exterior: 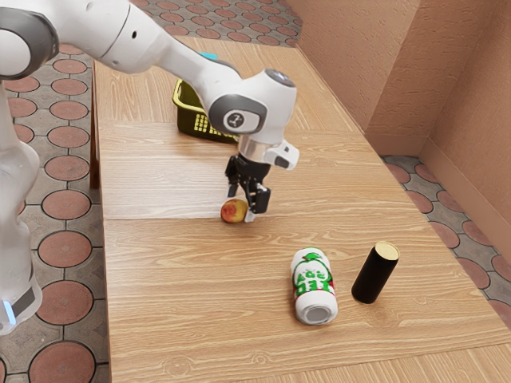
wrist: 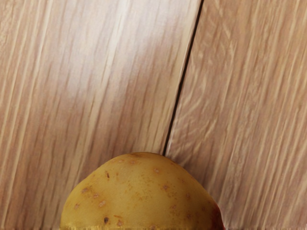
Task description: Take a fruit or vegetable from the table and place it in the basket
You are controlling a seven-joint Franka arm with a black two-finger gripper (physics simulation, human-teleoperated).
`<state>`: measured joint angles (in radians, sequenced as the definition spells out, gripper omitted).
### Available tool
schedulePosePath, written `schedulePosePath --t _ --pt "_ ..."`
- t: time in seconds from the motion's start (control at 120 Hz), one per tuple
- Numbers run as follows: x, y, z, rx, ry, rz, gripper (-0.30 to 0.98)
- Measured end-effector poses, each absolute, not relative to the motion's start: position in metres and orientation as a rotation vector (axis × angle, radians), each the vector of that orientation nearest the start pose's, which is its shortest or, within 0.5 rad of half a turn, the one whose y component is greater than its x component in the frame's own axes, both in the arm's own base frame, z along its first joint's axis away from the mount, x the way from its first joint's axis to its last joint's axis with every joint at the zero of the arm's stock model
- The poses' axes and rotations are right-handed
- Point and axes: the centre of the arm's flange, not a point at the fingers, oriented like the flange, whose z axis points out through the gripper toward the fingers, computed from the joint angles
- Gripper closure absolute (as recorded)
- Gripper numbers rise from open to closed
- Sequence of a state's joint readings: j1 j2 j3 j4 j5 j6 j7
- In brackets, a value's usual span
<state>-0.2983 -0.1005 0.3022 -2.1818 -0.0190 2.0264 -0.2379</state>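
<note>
Red-and-yellow fruit (exterior: pixel 232 211), centre frame on counter (exterior: pixel 168 279). Near-round; long axis and heading unclear. Fingers (exterior: pixel 262 199) spread wide around it, one by its right side; contact unclear. Yellow-green basket (exterior: pixel 188 119) upper left, partly behind arm (exterior: pixel 184 64). Printed can (exterior: pixel 313 279), black cylinder (exterior: pixel 374 275) lower right.

Bright, soft light falls on the brown wood-grain worktop (exterior: pixel 160 271), whose pale glare whitens both views.

Round floor tiles (exterior: pixel 67 204) and peach walls (exterior: pixel 473 104) suggest a home
</note>
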Motion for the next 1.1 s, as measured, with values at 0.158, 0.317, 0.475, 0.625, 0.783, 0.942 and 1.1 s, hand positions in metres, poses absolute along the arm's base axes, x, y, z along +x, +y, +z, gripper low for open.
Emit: schedulePosePath --t 0.158,0.317,0.475,0.625,0.783,0.942,1.1 --pt "0.507 0.005 0.422 -3.173 -0.449 0.123 0.00" --pt "0.505 0.006 0.419 -3.180 -0.483 0.136 0.00" --pt "0.503 0.006 0.415 -3.179 -0.499 0.153 0.00" --pt "0.503 0.005 0.414 -3.180 -0.515 0.157 0.10" --pt "0.503 0.005 0.414 -3.177 -0.531 0.159 0.31" --pt "0.509 0.006 0.430 -3.174 -0.529 0.099 0.33" --pt "0.529 0.041 0.523 -3.120 -0.526 -0.174 0.34"
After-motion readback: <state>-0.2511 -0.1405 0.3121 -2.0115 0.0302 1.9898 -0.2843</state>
